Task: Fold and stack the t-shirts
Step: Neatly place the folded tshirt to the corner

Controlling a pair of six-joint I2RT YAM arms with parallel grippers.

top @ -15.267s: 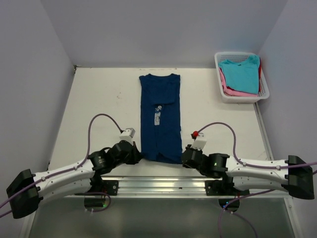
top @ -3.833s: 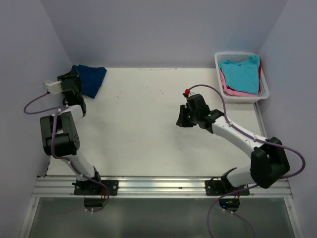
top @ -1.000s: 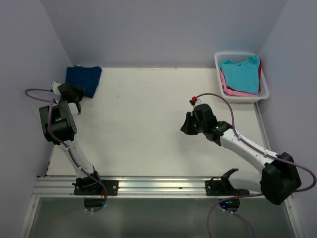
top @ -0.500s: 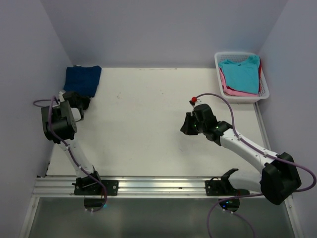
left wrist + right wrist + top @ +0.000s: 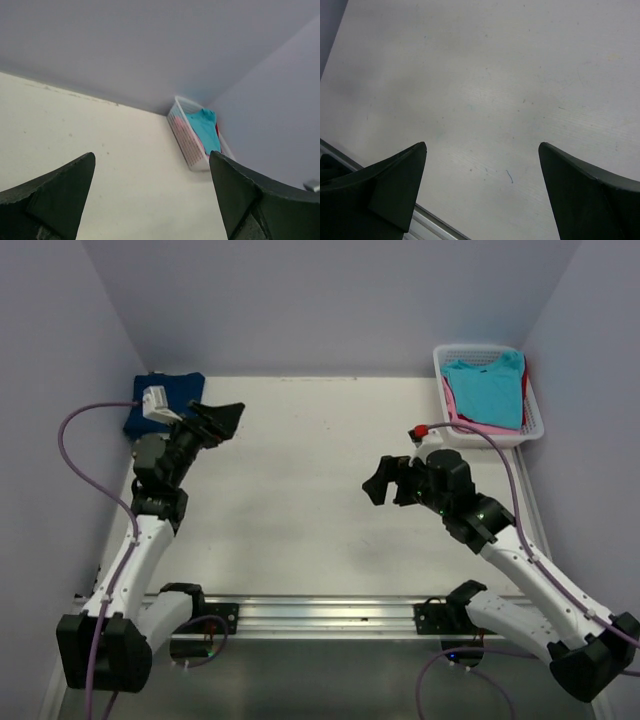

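Observation:
The navy t-shirt (image 5: pixel 186 388) lies folded in the table's far left corner, partly hidden behind my left wrist. My left gripper (image 5: pixel 215 420) hangs open just to its right, holding nothing and pointing across the table. A turquoise t-shirt (image 5: pixel 485 390) tops the pile in the basket, with a pink t-shirt (image 5: pixel 468 424) under it. The left wrist view shows that turquoise t-shirt (image 5: pixel 206 129) far off between the fingers of the left gripper (image 5: pixel 152 200). My right gripper (image 5: pixel 378 480) is open and empty over bare table right of centre. In its own view the right gripper (image 5: pixel 482 195) frames only tabletop.
The white lattice basket (image 5: pixel 447 410) stands at the far right corner against the wall, and its side wall (image 5: pixel 186 142) also shows in the left wrist view. Walls close in the table on three sides. The metal base rail (image 5: pixel 320 612) runs along the near edge.
Both grippers went from shut to open. The left arm rose and swung towards the table's far left corner. The right arm rose and moved towards the far wall.

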